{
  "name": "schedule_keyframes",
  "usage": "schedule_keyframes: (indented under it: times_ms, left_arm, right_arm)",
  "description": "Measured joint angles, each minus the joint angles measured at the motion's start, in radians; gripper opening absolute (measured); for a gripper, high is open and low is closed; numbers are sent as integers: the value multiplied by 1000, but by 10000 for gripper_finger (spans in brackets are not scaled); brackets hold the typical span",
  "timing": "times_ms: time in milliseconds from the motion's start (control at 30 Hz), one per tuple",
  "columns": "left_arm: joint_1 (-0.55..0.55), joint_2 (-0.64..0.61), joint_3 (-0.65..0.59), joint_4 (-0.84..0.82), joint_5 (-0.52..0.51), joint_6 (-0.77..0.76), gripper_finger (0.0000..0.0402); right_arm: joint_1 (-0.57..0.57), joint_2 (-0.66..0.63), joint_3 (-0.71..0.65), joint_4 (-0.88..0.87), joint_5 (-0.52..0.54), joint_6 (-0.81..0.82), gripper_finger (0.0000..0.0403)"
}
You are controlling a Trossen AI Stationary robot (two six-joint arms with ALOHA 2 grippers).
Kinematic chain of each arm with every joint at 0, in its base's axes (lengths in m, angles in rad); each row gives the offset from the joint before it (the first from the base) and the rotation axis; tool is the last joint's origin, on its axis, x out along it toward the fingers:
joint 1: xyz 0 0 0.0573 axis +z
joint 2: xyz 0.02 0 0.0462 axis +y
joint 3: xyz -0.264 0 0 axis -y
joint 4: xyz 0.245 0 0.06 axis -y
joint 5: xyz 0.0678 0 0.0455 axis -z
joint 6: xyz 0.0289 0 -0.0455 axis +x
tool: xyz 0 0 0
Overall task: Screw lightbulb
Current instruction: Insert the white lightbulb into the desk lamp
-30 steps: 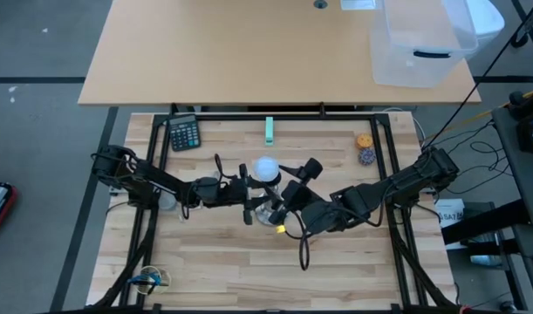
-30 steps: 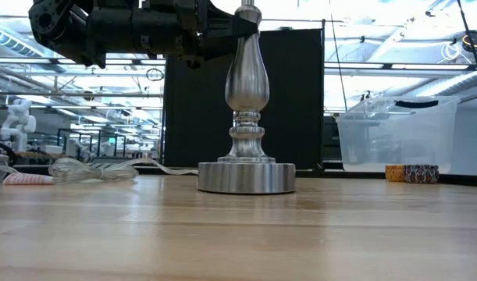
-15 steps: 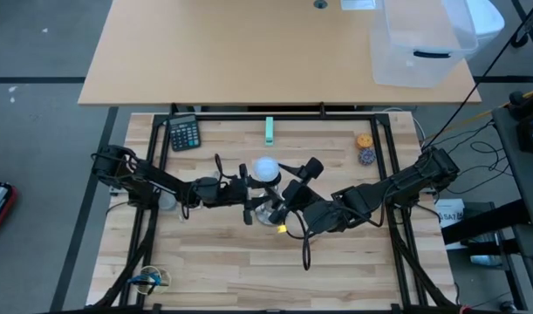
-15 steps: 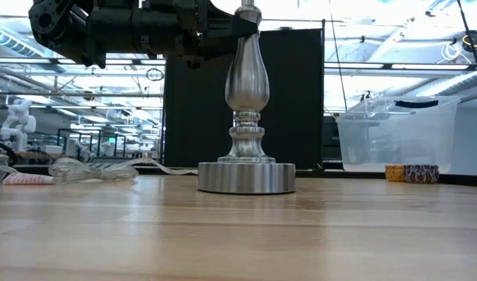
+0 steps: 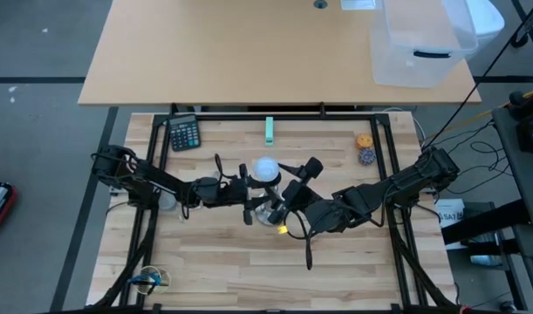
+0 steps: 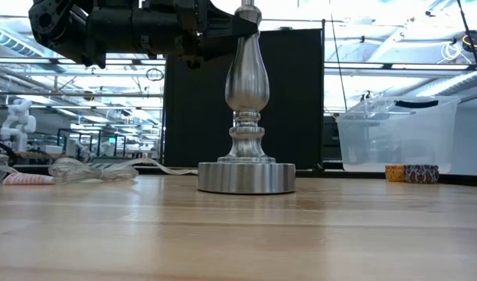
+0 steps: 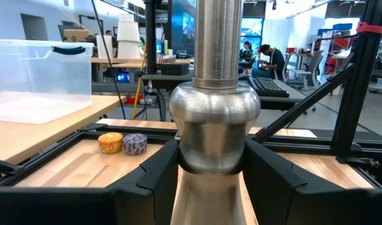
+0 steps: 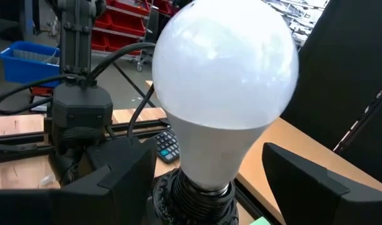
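Nearest to us in the low view, the round silver base of the lamp stand sits flat on the wooden table, its turned column rising out of the top of the picture. Higher up, our left gripper is clamped on the stand's neck: in the left wrist view its two dark fingers press against either side of the bulging metal collar, so we judge it is steadying the stand. Above that, the lightbulb stands upright with its narrow base in the black socket at the top of the stand; from above it shows as a white disc in the middle of the table. Our right gripper straddles the bulb's neck with its fingers apart, clear gaps on both sides, so it is not gripping. We judge the screwing step is in hand, between turns or near its end; we cannot tell how deep the threads have gone. The next move would call for closing gently on the bulb and twisting about its upright axis while the left keeps the stand from turning, with light pressure so the glass is not crushed. Farther back lie a calculator, a green block and a clear bin.
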Motion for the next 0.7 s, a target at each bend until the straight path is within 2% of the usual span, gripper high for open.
schedule_keyframes:
  times_ms: [400, 700]
  left_arm:
    - [0, 0, 0, 0, 0, 0, 163]
    - [0, 0, 0, 0, 0, 0, 163]
  right_arm:
    - [0, -15, 0, 5, 2, -1, 279]
    - [21, -55, 0, -3, 1, -3, 343]
